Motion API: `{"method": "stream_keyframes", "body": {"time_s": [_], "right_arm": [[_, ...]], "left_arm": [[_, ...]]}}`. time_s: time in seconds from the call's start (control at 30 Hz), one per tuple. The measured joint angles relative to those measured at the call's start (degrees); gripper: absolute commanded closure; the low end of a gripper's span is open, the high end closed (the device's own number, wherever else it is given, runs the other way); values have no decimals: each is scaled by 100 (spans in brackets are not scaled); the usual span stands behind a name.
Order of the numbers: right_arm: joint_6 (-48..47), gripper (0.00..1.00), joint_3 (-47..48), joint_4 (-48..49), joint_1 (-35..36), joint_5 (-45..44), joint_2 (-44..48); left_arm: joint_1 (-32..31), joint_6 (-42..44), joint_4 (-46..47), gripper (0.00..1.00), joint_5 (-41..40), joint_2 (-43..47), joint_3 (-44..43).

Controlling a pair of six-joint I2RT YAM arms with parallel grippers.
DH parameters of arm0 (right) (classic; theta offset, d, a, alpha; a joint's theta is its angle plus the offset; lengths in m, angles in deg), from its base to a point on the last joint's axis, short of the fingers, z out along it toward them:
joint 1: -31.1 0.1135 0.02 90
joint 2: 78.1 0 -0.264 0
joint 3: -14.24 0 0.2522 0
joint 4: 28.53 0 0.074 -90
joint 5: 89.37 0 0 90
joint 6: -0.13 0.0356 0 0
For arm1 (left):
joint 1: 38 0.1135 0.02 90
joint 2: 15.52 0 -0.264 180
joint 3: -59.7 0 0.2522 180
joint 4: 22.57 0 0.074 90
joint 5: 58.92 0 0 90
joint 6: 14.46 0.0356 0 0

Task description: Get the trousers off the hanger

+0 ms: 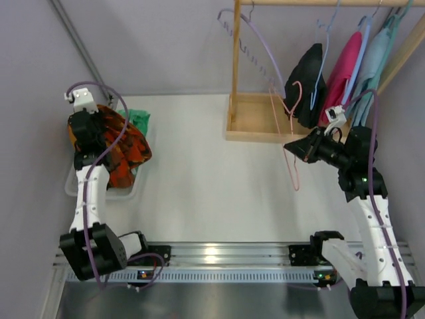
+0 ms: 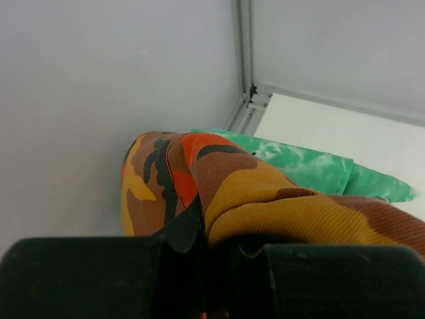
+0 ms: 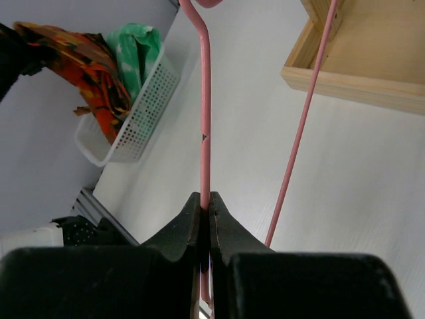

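From above, the left jaws are closed on a bunch of the orange, brown and black camouflage trousers (image 1: pixel 126 149), holding them over the white basket (image 1: pixel 72 186) at the far left of the counter (image 1: pixel 212 193); the cloth hangs down over the basket's near end, and a green cloth (image 1: pixel 138 119) lies in its far end. On the right, well apart from the trousers, the right jaws are pinched on a bare pink hanger (image 1: pixel 293 174), held above the counter just in front of the wooden rack (image 1: pixel 236 66). A black garment (image 1: pixel 307 83), a pink garment (image 1: pixel 345 70) and a teal garment (image 1: pixel 375 63) hang from the rack's top bar. In the left wrist view, the left jaws are nearly together with a fold of the trousers (image 2: pixel 265 193) clamped between them; the fabric bulges up ahead of the fingers, with the green cloth (image 2: pixel 312 166) behind it and the corner of the wall beyond. In the right wrist view, the right jaws are shut tight on the thin rod of the pink hanger (image 3: pixel 205 119), which runs straight up from the fingertips, while its other wire slants off to the right towards the wooden rack's base tray (image 3: pixel 358 66). Far off at the upper left stand the basket (image 3: pixel 143 113), the trousers (image 3: pixel 86 73) draped over it, and the green cloth (image 3: pixel 136 50).
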Motion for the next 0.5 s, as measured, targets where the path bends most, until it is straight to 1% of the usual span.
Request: {"method": "stream_keyframes", "body": {"time_s": [0.07,0.1,0.17,0.2,0.3,0.33,0.37,0.4,0.43,0.5], "right_arm": [[0,100,190,-103,0,-92,48],[-7,100,278,-162,0,-151,79],[-17,100,459,-306,0,-291,133],[-39,100,533,-398,0,-350,160],[-111,100,638,-614,0,-470,247],[-114,100,649,-678,2,-474,271],[-114,100,669,-734,2,-468,286],[-114,100,691,-767,2,-452,291],[-109,100,750,-831,2,-437,267],[-111,100,942,-962,2,-424,190]], "left_arm": [[-120,74,280,91,83,-514,0],[-179,116,424,83,120,-763,0],[-293,184,623,70,149,-1143,2],[-334,205,697,55,157,-1255,4],[-402,271,809,33,219,-1410,48],[-426,278,861,22,229,-1405,87],[-444,308,905,18,243,-1386,125],[-461,315,942,16,269,-1360,162],[-483,319,975,10,289,-1307,216],[-549,380,990,7,348,-1137,367]]}}
